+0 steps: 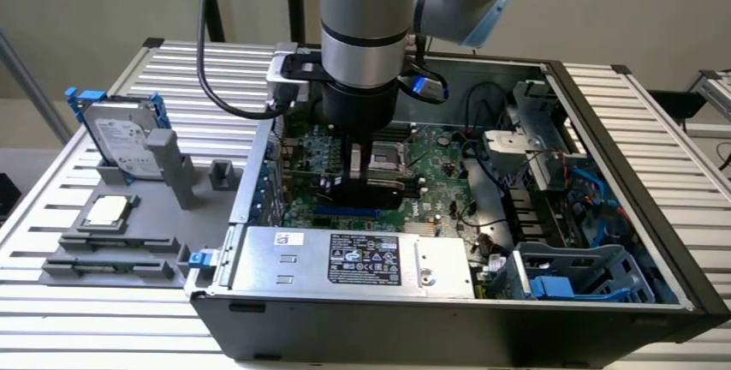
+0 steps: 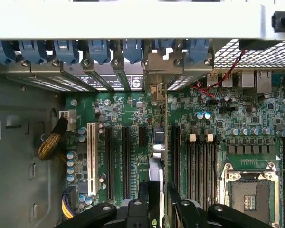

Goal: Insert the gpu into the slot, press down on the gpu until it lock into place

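Fingers (image 2: pixel 185 211) were clenched on the gpu (image 1: pixel 371 192), one on each face of the thin card, so you had it held edge-down inside the open case (image 1: pixel 457 327) on the slatted tabletop (image 1: pixel 674 122). It stood over the motherboard (image 1: pixel 440 164), just behind the grey power supply (image 1: pixel 354 259) and right at the blue slot (image 1: pixel 342 212). Whether its lower edge was already in the slot or only hovering above it, I could not tell. Your biggest risk was the board itself: pushing down with the card off-line would have loaded the motherboard and not the connector, and it could have flexed. Next, the card could have rocked in your grip. You held it near the middle, so a downward push might have seated one end and left the other riding high and unlocked. The black slots (image 2: pixel 126 156) ran parallel and close beside it, so a small sideways drift could have dropped the edge onto the wrong ridge. At the rear, the card's metal bracket (image 2: pixel 154 66) sat among the blue retaining clips (image 2: pixel 99 50) and could have snagged there. Smallest of all, the red wire (image 2: pixel 223 76) lay near that corner, close enough to pinch.
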Motion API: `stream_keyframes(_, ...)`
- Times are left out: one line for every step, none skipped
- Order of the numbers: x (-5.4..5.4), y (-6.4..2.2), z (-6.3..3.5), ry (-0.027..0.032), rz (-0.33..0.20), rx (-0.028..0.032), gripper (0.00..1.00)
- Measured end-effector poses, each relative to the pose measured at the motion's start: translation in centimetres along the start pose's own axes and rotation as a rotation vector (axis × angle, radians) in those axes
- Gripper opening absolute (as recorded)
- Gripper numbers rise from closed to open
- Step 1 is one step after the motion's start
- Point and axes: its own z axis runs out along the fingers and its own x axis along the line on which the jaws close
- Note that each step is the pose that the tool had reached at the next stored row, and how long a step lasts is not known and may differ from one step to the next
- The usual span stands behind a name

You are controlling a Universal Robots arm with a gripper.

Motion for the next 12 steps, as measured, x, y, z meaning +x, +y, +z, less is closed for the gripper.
stream_keyframes(0.0,0.0,0.07,0.0,0.0,-0.0003,0.26)
stream_keyframes(0.0,0.0,0.14,0.0,0.0,-0.0006,0.26)
stream_keyframes(0.0,0.0,0.21,0.0,0.0,-0.0009,0.26)
stream_keyframes(0.0,0.0,0.26,0.0,0.0,-0.0012,0.26)
stream_keyframes(0.01,0.0,0.29,0.0002,0.0,-0.0015,0.26)
stream_keyframes(0.01,0.0,0.33,0.0002,0.0,-0.0016,0.26)
stream_keyframes(0.01,0.0,0.36,0.0002,0.0,-0.0018,0.26)
stream_keyframes(0.01,0.0,0.39,0.0001,0.0,-0.0019,0.26)
stream_keyframes(0.0,0.0,0.4,0.0002,0.0,-0.002,0.26)
stream_keyframes(0.0,0.0,0.42,0.0001,0.0,-0.002,0.26)
stream_keyframes(0.0,0.0,0.43,0.0001,-0.001,-0.002,0.26)
stream_keyframes(0.0,0.0,0.44,0.0001,-0.001,-0.002,0.26)
